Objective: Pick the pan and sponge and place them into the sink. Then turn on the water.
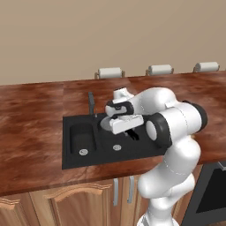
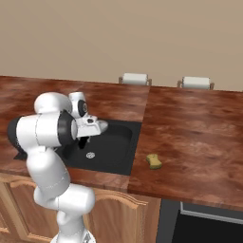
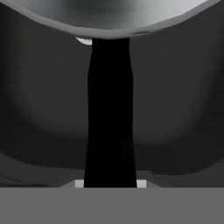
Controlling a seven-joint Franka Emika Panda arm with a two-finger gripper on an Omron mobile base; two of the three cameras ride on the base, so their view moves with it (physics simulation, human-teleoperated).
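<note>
A: Sink [image 1: 79,155] first, since it's the biggest thing you have in play: the black double basin sits directly beneath your claw [image 1: 131,134], which hangs low over the larger basin. The small basin lies off to one side of it, toward the faucet [image 1: 91,104], which stands just behind the claw at the back rim.

B: And the pan?

A: Your pan [image 1: 107,124] is at the claw itself. From the hand view you look straight down the black handle [image 3: 109,109], which runs out from between the fingers to the silver bowl at the far end. The jaws are partly closed, pinched on that handle, so you are carrying the pan by its handle with the bowl ahead of the claw, over the larger basin. I'd judge that's why the arm is folded so low and close: to get the pan down inside the basin walls before letting go rather than dropping it from height.

B: Is the pan touching the basin floor?

A: You can't tell from these views; the arm covers most of it.

B: Sponge?

A: Your sponge [image 2: 154,161] is the small yellow block on the wooden counter [image 2: 199,137], well apart from the claw, past the far edge of the sink and near the counter's front edge. It's untouched, so it looks to be the next pick once the pan is set down. No water is running from the faucet yet.
</note>
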